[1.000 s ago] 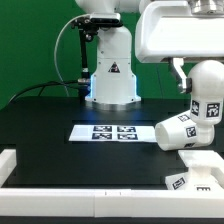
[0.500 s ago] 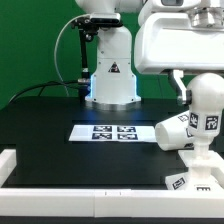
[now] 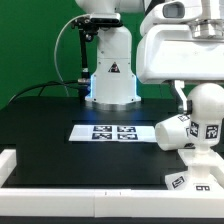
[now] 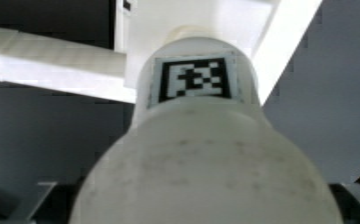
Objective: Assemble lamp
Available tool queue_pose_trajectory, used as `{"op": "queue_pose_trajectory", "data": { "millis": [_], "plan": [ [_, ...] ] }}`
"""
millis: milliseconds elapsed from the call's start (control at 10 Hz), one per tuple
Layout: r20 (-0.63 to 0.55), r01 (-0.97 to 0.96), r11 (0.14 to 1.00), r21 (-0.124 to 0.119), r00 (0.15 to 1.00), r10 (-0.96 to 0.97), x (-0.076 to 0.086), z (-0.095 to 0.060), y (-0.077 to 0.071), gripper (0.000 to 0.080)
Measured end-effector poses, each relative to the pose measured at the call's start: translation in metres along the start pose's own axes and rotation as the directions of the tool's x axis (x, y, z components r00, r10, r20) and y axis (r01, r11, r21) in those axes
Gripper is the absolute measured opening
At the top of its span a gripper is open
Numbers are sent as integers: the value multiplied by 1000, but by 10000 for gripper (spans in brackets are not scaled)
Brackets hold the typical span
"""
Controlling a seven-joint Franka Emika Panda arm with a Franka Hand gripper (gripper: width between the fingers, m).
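Presently clamping bulb [image 3: 206,108] between gripper [image 4: 198,198] fingers, holding it over base [image 3: 196,176], just beside toppled shade [image 3: 172,132]; risking misaligned neck jamming on base, slipping in grip, or knocking shade away.

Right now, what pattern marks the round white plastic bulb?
Matte white bulb, several black square tags; clearest in wrist view.

The black table [image 3: 40,125] carries marker board [image 3: 108,131], shade [image 3: 172,133], base [image 3: 205,172].
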State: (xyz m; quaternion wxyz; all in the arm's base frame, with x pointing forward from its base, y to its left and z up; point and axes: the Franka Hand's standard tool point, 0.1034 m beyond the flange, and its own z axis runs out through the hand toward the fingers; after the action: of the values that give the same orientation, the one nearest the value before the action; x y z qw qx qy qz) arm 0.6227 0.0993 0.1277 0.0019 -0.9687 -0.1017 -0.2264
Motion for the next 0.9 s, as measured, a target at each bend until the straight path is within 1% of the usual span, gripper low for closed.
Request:
{"op": "queue_pose_trajectory", "data": {
  "millis": [100, 200, 600, 700, 800, 900],
  "plan": [
    [10, 1, 1000, 0, 1000, -1, -5, 5, 0, 574],
    [9, 0, 1000, -2, 1000, 0, -6, 6, 1, 574],
    [-4, 13, 1000, -6, 1000, -13, -4, 7, 5, 574],
    [-3, 13, 1000, -6, 1000, -13, -5, 7, 5, 631],
    [-3, 14, 1000, -6, 1000, -14, -5, 7, 5, 631],
    [20, 10, 1000, -3, 1000, -10, -7, 7, 4, 689]
  ]
}}
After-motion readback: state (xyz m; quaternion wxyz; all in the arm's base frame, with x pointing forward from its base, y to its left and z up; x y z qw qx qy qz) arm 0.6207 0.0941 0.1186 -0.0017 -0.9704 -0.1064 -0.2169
